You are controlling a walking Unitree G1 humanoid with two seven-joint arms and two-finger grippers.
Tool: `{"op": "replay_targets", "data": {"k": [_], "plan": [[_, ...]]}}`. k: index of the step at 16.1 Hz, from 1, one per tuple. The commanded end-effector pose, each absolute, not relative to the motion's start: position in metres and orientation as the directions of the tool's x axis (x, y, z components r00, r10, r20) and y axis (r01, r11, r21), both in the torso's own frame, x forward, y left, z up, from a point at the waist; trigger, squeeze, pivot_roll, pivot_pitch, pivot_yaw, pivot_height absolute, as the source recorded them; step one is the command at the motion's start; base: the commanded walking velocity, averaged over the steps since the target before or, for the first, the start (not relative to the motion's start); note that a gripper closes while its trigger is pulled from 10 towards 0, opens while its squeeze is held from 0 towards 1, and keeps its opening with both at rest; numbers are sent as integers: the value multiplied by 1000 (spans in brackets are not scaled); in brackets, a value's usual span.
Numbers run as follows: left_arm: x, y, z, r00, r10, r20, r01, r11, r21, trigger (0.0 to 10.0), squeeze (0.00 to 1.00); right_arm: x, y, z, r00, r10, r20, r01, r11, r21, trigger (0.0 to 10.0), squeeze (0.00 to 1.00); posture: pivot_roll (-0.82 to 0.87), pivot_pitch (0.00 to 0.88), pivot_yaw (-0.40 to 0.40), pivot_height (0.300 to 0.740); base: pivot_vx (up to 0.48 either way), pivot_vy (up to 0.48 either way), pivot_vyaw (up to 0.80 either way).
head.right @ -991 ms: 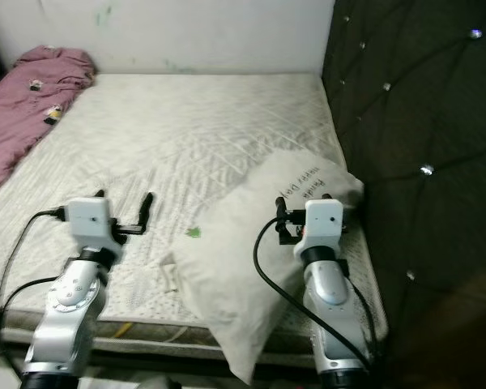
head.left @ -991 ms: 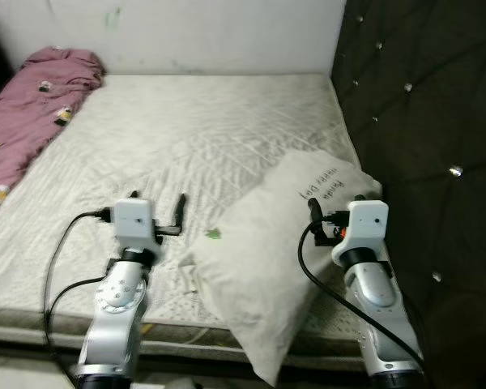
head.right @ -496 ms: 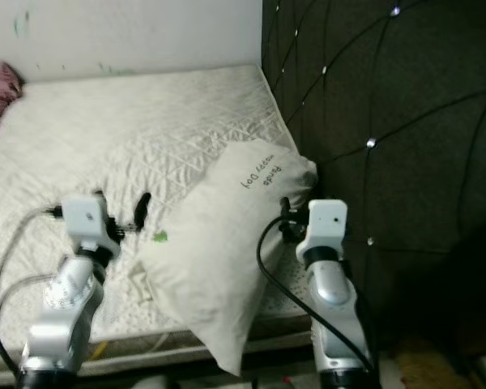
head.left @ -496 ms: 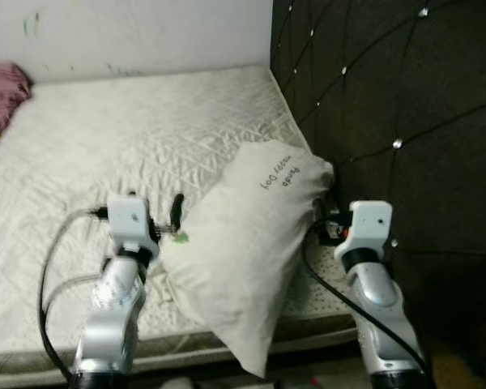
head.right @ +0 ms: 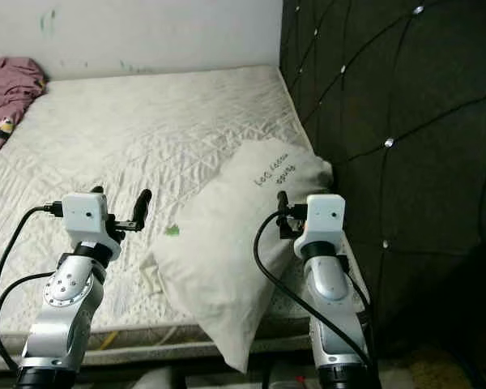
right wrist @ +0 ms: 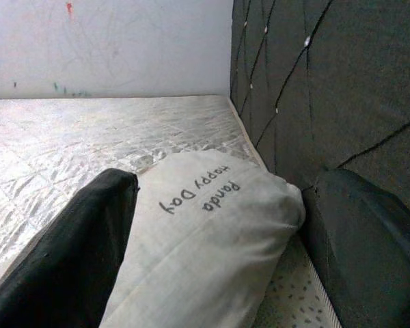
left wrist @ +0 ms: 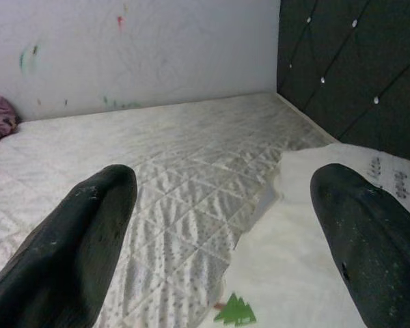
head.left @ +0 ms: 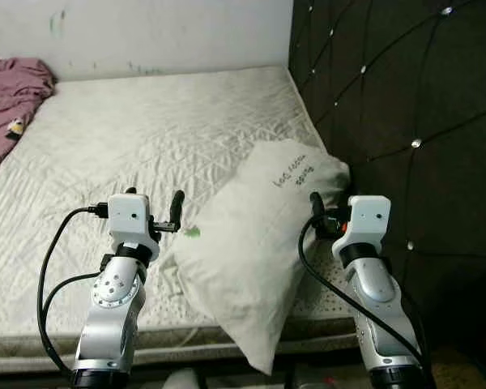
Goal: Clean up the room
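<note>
**Robot at the bedside with a loose pillow between its arms**

Quilted white mattress (head.left: pixel 146 130) fills the scene, bare of sheets, with a dark tufted headboard (head.left: pixel 389 97) along its right side and a pale wall behind. A crumpled pink blanket (head.left: pixel 12 89) lies at the far left corner. A white pillow (head.left: pixel 243 243) printed with small dark lettering lies slanted near the headboard, its lower corner hanging past the mattress's near edge.

The left gripper (left wrist: pixel 219 225) hovers over the mattress just beside the pillow's left edge, fingers spread wide and holding nothing. The right gripper (right wrist: pixel 219 219) sits at the pillow's right side, next to the headboard, fingers also spread wide, with the pillow's lettered end ahead of and below them, not pinched.

The pillow looks to be the item being tidied. Its overhanging corner could likely drag it off the bed if nudged from the left. The right arm has little room beside the headboard and might scrape it, and a soft pillow may slip from a shallow two-finger pinch.
</note>
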State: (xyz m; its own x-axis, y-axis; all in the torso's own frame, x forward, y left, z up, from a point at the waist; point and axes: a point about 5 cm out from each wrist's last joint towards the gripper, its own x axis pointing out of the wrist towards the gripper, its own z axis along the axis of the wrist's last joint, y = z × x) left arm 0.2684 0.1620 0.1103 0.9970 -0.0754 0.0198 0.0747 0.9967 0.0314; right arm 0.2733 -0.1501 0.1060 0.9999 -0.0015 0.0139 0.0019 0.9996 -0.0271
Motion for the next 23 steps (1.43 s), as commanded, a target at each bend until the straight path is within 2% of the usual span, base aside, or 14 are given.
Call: {"op": "replay_targets", "data": {"k": [1, 10, 12, 14, 23], "plan": [[269, 164, 114, 997, -71, 30, 70, 997, 37, 10000, 0, 274, -149, 106, 1000, 3, 13, -3, 1000, -23, 10000, 0, -74, 0, 85, 636, 0, 0, 0], [271, 164, 116, 998, -51, 34, 49, 998, 34, 10000, 0, 275, -146, 106, 999, 28, 16, -28, 999, -41, 10000, 0, -70, 0, 74, 626, 0, 0, 0], [268, 164, 116, 998, -64, 28, 64, 998, -18, 10000, 0, 275, -148, 106, 1000, 20, 17, -19, 999, -39, 10000, 0, -69, 0, 70, 626, 0, 0, 0], [268, 163, 117, 997, -72, 37, 72, 997, -11, 10000, 0, 275, -148, 106, 1000, 18, 17, -17, 999, -40, 10000, 0, -71, 0, 71, 626, 0, 0, 0], [266, 160, 117, 994, -104, 43, 105, 994, -20, 10000, 0, 277, -148, 105, 1000, 18, 9, -18, 999, -43, 10000, 0, -65, 0, 66, 626, 399, 0, 0]]}}
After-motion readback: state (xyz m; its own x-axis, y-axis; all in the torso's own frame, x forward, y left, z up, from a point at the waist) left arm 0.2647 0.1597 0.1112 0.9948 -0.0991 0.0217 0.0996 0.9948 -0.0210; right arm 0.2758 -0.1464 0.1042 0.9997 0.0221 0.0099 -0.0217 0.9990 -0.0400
